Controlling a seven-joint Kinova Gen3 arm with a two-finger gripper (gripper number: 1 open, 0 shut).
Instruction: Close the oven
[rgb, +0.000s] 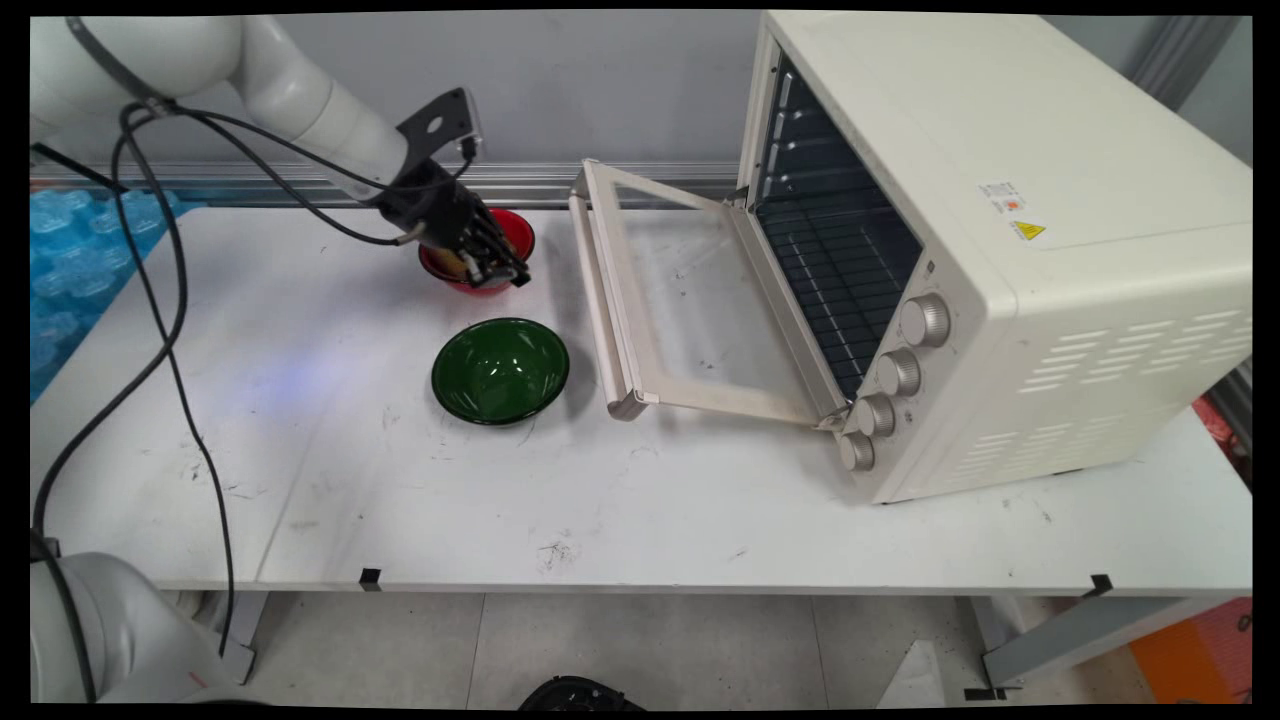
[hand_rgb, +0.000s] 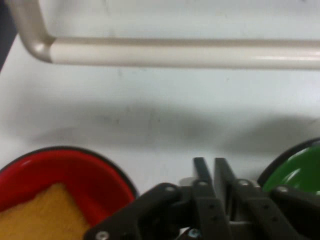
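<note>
My black gripper (rgb: 505, 272) hangs low over the front right rim of a red bowl (rgb: 510, 232) at the back of the table. In the hand view the gripper (hand_rgb: 210, 163) is shut, its two fingers side by side with nothing between them, over bare table just beyond the bowl's rim. The red bowl (hand_rgb: 85, 175) holds a yellow-orange spongy piece (hand_rgb: 45, 215), which lies apart from the fingers. An empty green bowl (rgb: 500, 370) stands in front of the red one, and its edge (hand_rgb: 297, 170) shows at the hand view's right.
A cream toaster oven (rgb: 1000, 250) stands at the right with its glass door (rgb: 690, 300) folded down onto the table. The door handle (rgb: 598, 300), close to both bowls, crosses the top of the hand view (hand_rgb: 175, 52). Black cables (rgb: 175, 330) hang at the left.
</note>
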